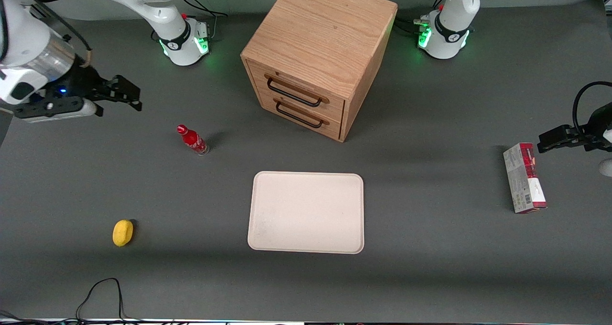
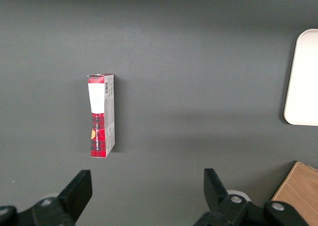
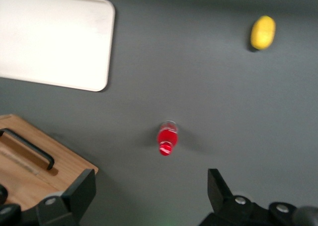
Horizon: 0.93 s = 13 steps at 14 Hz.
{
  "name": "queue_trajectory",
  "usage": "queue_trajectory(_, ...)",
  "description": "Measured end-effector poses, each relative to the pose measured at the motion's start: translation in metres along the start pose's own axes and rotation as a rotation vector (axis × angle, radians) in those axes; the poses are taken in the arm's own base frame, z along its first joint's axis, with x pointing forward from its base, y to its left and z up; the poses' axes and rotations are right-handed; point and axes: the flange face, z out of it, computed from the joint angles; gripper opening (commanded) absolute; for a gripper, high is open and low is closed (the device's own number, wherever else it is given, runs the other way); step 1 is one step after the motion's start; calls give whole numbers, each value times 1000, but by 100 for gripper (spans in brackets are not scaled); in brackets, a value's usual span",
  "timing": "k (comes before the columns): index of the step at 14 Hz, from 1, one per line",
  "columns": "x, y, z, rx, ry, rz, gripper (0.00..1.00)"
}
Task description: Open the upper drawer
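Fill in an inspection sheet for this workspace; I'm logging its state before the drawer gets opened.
Surface: dark grey table, no spills seen.
Job's things: upper drawer of the wooden cabinet shut, black handle untouched; lower drawer shut.
Clutter: red bottle upright; yellow lemon; empty white tray; red and white box lying flat.
Grippers: gripper open, holding nothing, above the table at the working arm's end, apart from the cabinet.
Cables: black cable looping at the table's near edge.
Surroundings: white robot arm bases with green lights at the back.
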Motion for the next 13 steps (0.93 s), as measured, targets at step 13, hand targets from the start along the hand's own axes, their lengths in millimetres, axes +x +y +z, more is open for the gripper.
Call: queue_trajectory(13, -13, -297, 74, 40, -88, -517, 100)
